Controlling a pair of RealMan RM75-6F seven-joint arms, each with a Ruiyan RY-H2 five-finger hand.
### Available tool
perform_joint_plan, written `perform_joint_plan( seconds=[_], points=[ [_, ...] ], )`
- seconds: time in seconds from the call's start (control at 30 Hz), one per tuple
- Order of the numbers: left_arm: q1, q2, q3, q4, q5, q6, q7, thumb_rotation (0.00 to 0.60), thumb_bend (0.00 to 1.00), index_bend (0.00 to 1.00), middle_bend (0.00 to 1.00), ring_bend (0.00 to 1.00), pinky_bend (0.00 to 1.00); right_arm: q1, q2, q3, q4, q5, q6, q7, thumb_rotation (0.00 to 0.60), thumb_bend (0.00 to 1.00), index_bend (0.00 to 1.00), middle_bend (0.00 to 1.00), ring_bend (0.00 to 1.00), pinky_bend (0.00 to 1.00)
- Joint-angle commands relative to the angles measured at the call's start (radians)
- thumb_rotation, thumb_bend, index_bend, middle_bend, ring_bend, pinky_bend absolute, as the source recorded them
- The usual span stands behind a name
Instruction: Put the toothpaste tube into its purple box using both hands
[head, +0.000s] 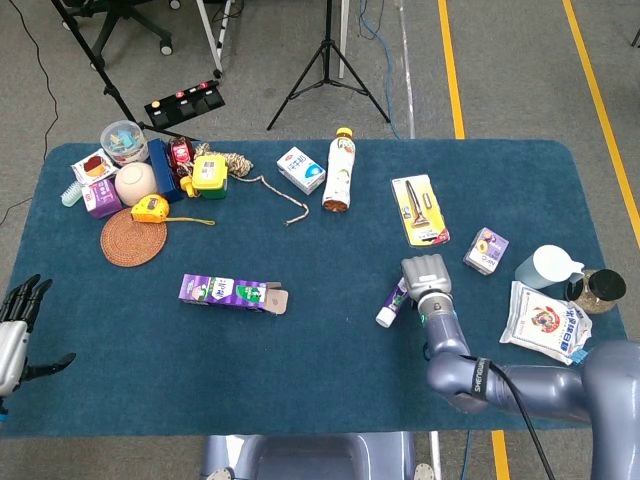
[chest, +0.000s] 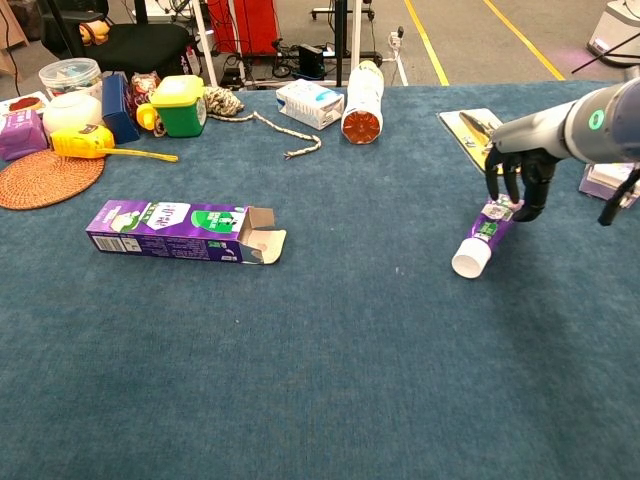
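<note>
The toothpaste tube lies flat on the blue cloth right of centre, with its white cap pointing front-left. My right hand hangs over the tube's tail end with its fingers pointing down and apart. The fingertips touch the tail, but the hand does not grip it. The purple box lies on its side left of centre, its open flap end facing right toward the tube. My left hand hovers open over the table's front-left part, far from both, and shows only in the head view.
A razor pack and a small purple carton lie behind and to the right of my right hand. A bottle, a white carton and a rope lie at the back. A woven mat and clutter fill the back left.
</note>
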Motion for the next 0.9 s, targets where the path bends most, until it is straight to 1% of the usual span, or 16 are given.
perform_joint_plan(
  seconds=[0.03,0.2,0.3,0.47,0.67,0.9],
  points=[
    [0.002,0.004,0.002,-0.001,0.005,0.002,-0.009,0.6,0.05,0.0,0.0,0.0,0.21,0.002,0.052,-0.009,-0.053,0.002,-0.006,-0.004,0.6,0.37,0.34,0.38,0.29,0.28],
    [0.004,0.011,0.002,0.0,0.011,0.005,-0.027,0.6,0.05,0.0,0.0,0.0,0.21,-0.021,0.112,-0.047,-0.126,-0.058,-0.037,0.019,0.6,0.37,0.38,0.42,0.35,0.3],
    [0.005,0.013,0.004,0.001,0.014,0.005,-0.031,0.6,0.05,0.0,0.0,0.0,0.21,-0.037,0.139,-0.071,-0.154,-0.096,-0.045,0.043,0.6,0.37,0.38,0.43,0.35,0.31],
    [0.007,0.015,0.006,-0.002,0.022,0.007,-0.034,0.6,0.05,0.0,0.0,0.0,0.21,-0.046,0.163,-0.105,-0.188,-0.116,-0.07,0.068,0.6,0.37,0.39,0.44,0.36,0.31],
    [0.01,0.016,0.007,-0.007,0.023,0.013,-0.03,0.6,0.05,0.0,0.0,0.0,0.21,-0.024,0.158,-0.135,-0.236,-0.124,-0.075,0.069,0.6,0.38,0.41,0.45,0.36,0.33],
    [0.01,0.022,0.006,-0.006,0.019,0.009,-0.046,0.6,0.05,0.0,0.0,0.0,0.21,0.012,0.116,-0.151,-0.24,-0.09,-0.046,0.056,0.6,0.38,0.41,0.45,0.36,0.33]
  ],
)
